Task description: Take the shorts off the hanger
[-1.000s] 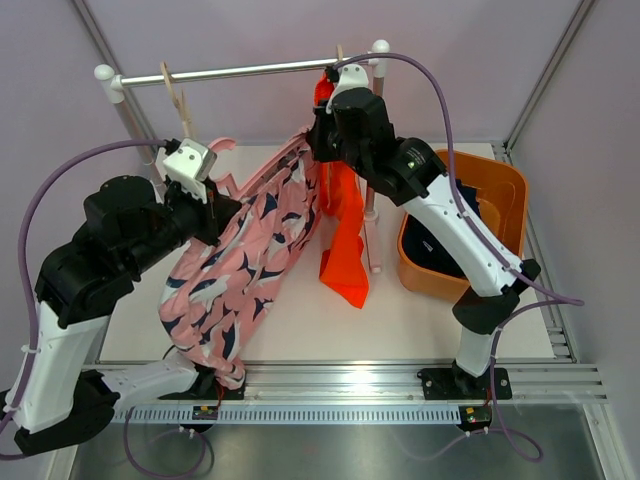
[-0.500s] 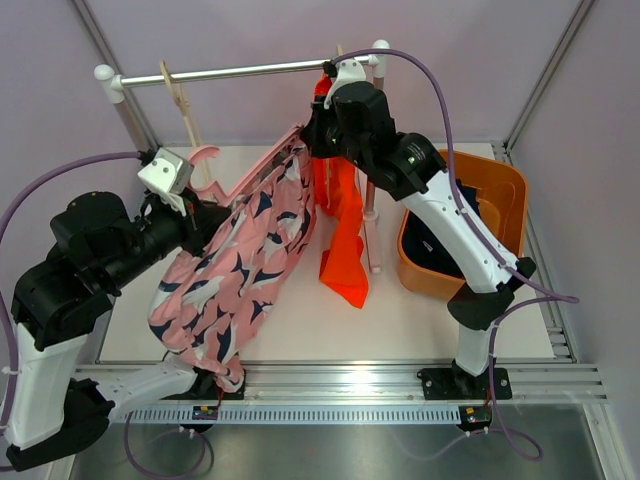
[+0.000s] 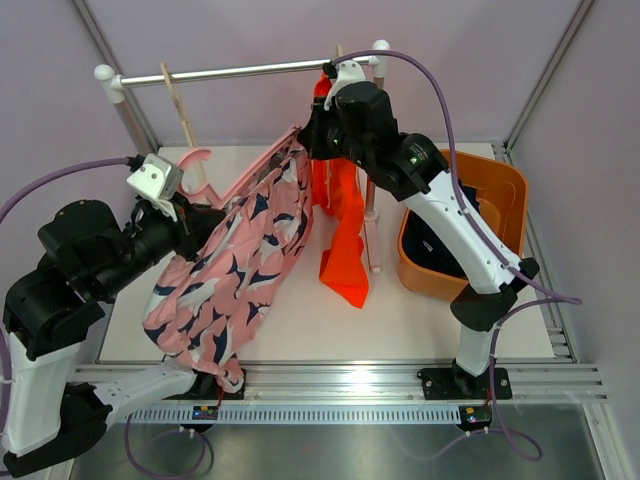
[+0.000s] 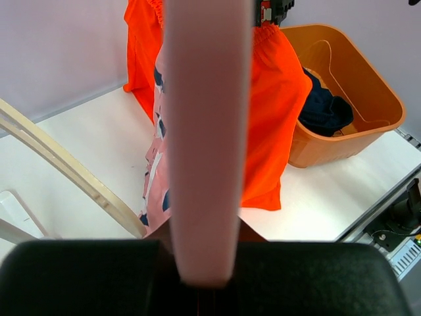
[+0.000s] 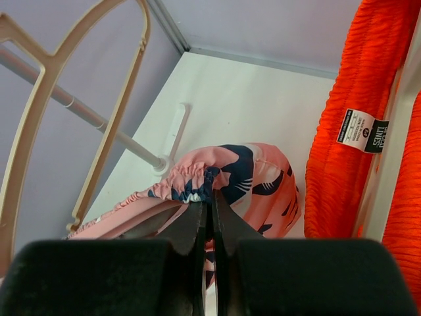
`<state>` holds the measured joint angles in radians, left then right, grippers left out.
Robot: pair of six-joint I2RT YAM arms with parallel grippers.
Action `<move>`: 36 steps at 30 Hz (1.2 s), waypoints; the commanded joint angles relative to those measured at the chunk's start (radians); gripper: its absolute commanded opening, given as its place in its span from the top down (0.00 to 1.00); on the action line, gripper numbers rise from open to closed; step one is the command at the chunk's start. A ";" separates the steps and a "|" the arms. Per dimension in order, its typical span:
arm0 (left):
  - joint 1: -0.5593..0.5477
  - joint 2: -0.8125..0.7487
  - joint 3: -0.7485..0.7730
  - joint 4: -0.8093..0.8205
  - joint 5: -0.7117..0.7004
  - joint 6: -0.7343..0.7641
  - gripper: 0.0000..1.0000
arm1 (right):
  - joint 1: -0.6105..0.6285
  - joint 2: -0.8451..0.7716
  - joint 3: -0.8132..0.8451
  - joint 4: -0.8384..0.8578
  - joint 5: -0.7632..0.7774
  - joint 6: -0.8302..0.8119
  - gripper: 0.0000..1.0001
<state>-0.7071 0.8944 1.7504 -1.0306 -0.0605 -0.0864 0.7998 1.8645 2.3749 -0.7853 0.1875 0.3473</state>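
The pink patterned shorts [image 3: 232,268] hang on a pink hanger [image 3: 196,157] stretched between my two grippers. My left gripper [image 3: 203,220] is shut on the pink hanger, whose bar [image 4: 205,131] runs up the middle of the left wrist view. My right gripper [image 3: 309,142] is shut on the shorts' gathered waistband [image 5: 197,183] at its upper right end. The orange shorts [image 3: 342,228] hang from the rail [image 3: 240,71] just right of it. The navy shorts [image 3: 447,247] lie in the orange basket [image 3: 500,182].
An empty wooden hanger [image 3: 178,100] hangs on the rail at the left, and it shows in the right wrist view [image 5: 62,105]. The rail's posts stand at the back left and by the orange shorts. The basket sits at the table's right edge.
My left arm has pulled the pink hanger left and toward the near edge, drawing the pink shorts along. My right gripper has stayed by the rail, shut on the waistband.
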 commanded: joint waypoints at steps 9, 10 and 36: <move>-0.003 -0.172 -0.012 0.194 -0.013 -0.019 1.00 | -0.137 -0.044 -0.109 -0.011 0.158 -0.051 1.00; -0.003 -0.172 -0.015 0.199 -0.012 -0.021 1.00 | -0.137 -0.050 -0.118 -0.006 0.158 -0.053 1.00; -0.003 -0.212 0.000 0.213 -0.058 -0.004 1.00 | -0.323 -0.076 -0.161 -0.065 0.075 -0.022 1.00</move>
<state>-0.7086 0.8200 1.6855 -0.8783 -0.0887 -0.0956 0.6632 1.7790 2.2246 -0.8005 -0.0578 0.4042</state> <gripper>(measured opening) 0.060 0.065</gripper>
